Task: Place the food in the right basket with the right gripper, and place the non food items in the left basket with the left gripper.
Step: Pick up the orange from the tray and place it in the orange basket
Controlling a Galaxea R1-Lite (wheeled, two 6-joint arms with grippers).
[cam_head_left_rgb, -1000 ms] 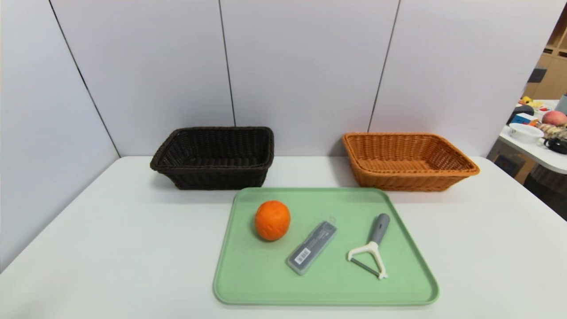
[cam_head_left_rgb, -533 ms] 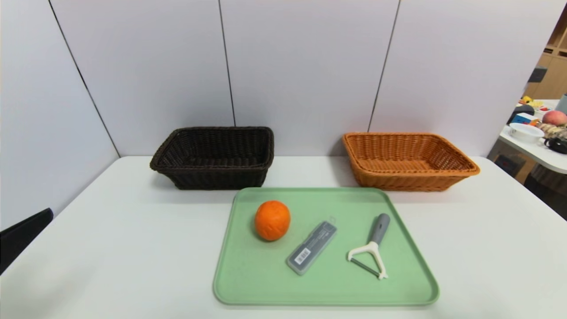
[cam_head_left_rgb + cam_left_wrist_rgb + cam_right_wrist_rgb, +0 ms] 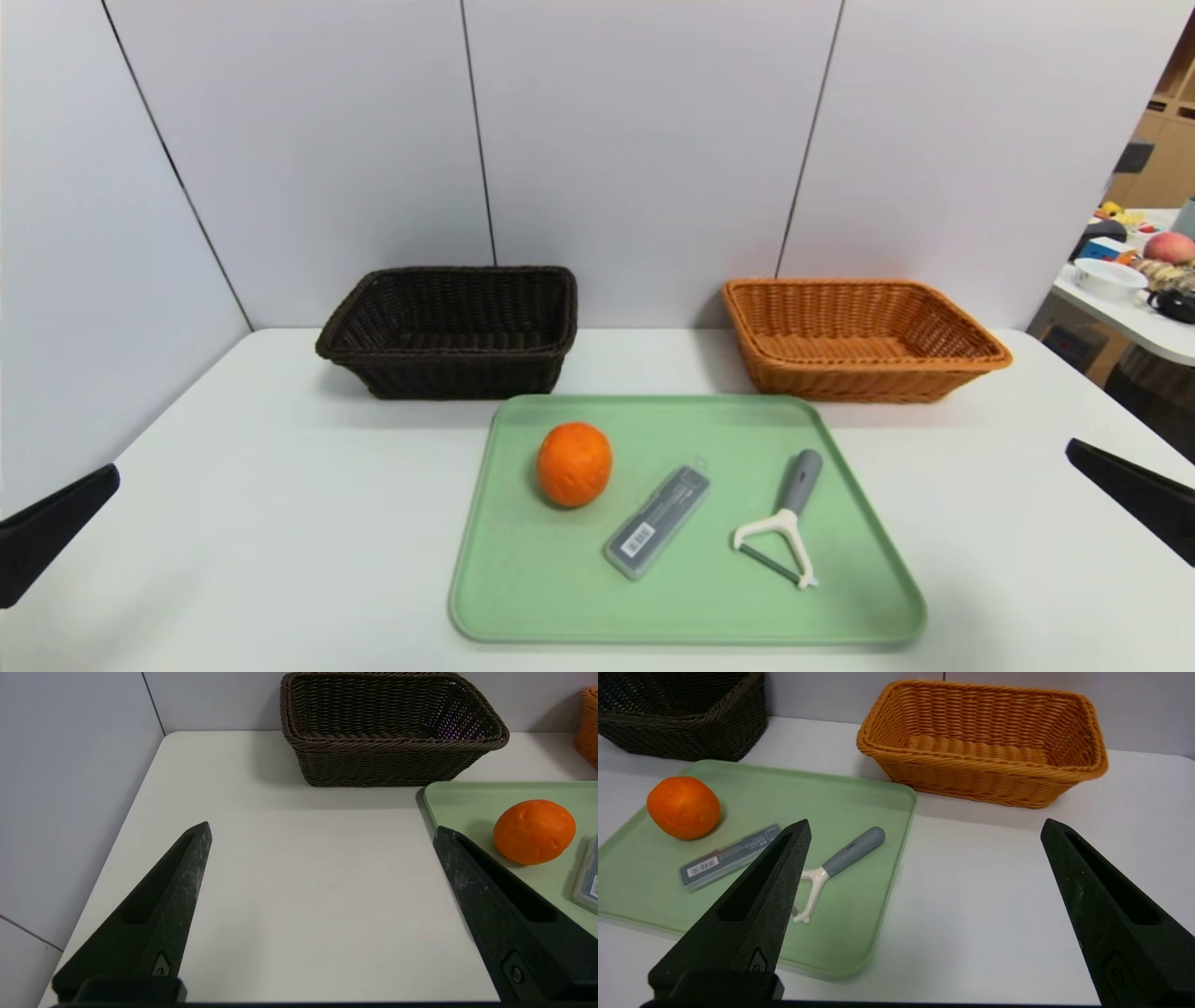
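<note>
I see the orange (image 3: pixel 574 464), a pencil-lead case (image 3: pixel 656 521) and a peeler (image 3: pixel 782 529) lying apart on my green tray (image 3: pixel 523 597). Both wicker baskets sit behind. My left gripper (image 3: pixel 322 830) and right gripper (image 3: pixel 924 828) hover wide open, empty, either side.

Left hand (image 3: pixel 322 830), right hand (image 3: pixel 924 826) — both spread wide, level, empty.

A lab: grey partition panels (image 3: pixel 644 140) enclose a white table (image 3: pixel 261 485).
</note>
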